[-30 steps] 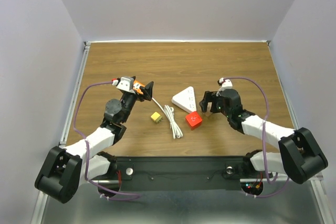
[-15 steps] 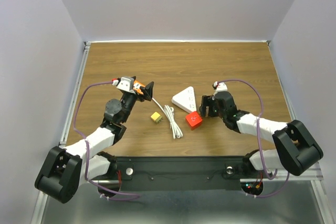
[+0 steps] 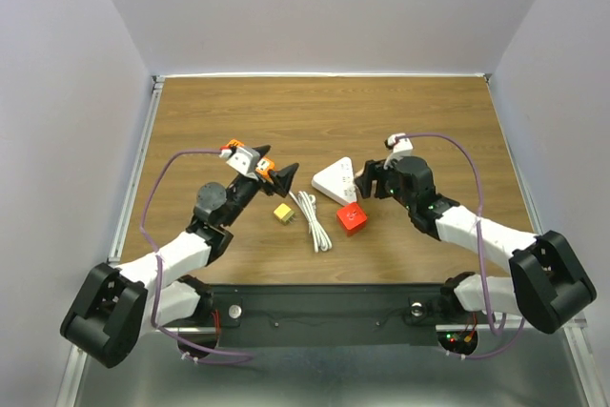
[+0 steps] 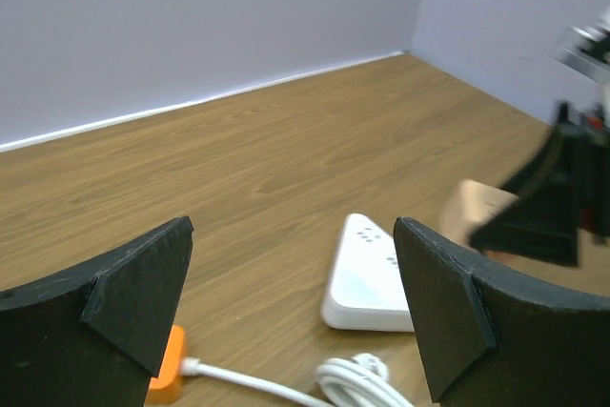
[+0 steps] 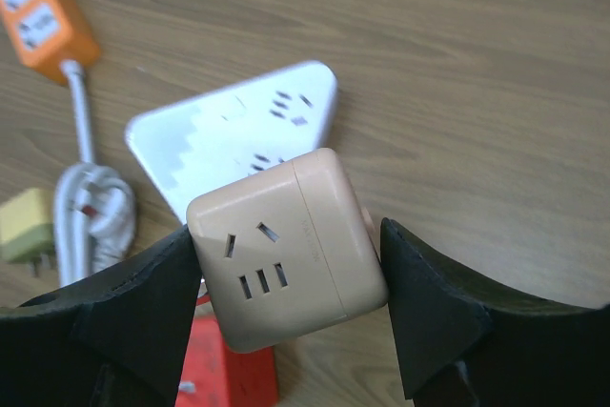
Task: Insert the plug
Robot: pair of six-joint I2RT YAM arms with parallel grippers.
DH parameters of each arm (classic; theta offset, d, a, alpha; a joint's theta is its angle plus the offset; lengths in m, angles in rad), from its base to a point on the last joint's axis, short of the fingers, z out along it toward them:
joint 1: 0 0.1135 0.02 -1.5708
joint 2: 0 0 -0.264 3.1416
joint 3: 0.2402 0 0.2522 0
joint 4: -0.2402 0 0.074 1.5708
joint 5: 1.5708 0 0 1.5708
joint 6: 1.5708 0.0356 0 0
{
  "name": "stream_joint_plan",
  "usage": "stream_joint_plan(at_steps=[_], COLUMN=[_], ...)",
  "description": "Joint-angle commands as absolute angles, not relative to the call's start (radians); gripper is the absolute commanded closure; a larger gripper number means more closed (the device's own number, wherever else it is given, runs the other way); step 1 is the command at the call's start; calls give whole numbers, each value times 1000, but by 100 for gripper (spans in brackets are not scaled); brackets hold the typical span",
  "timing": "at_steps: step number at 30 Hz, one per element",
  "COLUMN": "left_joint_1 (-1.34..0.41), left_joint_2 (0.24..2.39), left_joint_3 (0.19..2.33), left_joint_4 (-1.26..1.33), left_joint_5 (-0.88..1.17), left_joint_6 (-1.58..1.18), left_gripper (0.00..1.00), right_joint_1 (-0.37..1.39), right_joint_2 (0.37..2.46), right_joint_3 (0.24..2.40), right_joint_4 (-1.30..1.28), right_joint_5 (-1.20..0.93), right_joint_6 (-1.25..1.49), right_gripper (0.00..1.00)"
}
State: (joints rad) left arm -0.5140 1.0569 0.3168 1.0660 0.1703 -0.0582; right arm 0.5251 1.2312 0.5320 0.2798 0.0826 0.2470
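Note:
My right gripper point(image 5: 291, 269) is shut on a beige socket cube point(image 5: 286, 250) and holds it above the table, over the near corner of a white triangular power strip point(image 5: 233, 135). In the top view the right gripper point(image 3: 366, 178) sits at the strip's point(image 3: 334, 178) right edge. My left gripper point(image 4: 293, 264) is open and empty, just left of the strip point(image 4: 367, 269); in the top view it point(image 3: 278, 176) hovers over an orange socket block point(image 4: 167, 378). A white coiled cable with its plug point(image 3: 310, 216) lies between the arms.
A red cube point(image 3: 351, 218) lies below the white strip, partly under the held cube point(image 5: 233, 378). A small yellow plug block point(image 3: 283, 213) lies left of the cable. The orange block point(image 5: 33, 2) and its white cord show in the right wrist view.
My right gripper has lifted the beige cube and carried it back and left, from beside the red cube to the white strip. My left gripper has swung right, toward the strip.

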Motion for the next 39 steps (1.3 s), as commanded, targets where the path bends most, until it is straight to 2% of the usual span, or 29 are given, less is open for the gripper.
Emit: stream_joint_plan(at_steps=[1,3,7,11,13,20,25,39], left_joint_1=[-596,-652,-704,-755,-791,-896,-934,-985], left_joint_2=[1017,1022,1063,1132,1175,1290,1362,1437], left_joint_3=[308,292,278,291,299,345,370,459], left_joint_4=[1155,1166,1207,1238,1270,1394,1515,1575], left_joint_5=[227,213,204,108,63,-136,-152,-104], left_joint_6=[46,81,149,213,230,319,360,434], left_gripper=[3,3,3,4,3,3,2,1], right_joint_1=[531,531,532,532,531,534,535,537], right_joint_2=[1261,1284,1278,1266,1250,1190,1177,1200], right_joint_3=[646,664,672,649,635,588,571,565], right_joint_4=[445,460,535,606,638,657,655,657], right_joint_5=[-67,-109,-193,-325,-356,-374,-387,-393], right_joint_6=[244,279,348,431,457,480,491,509], right_gripper=[92,96,96,97,100,100,100,100])
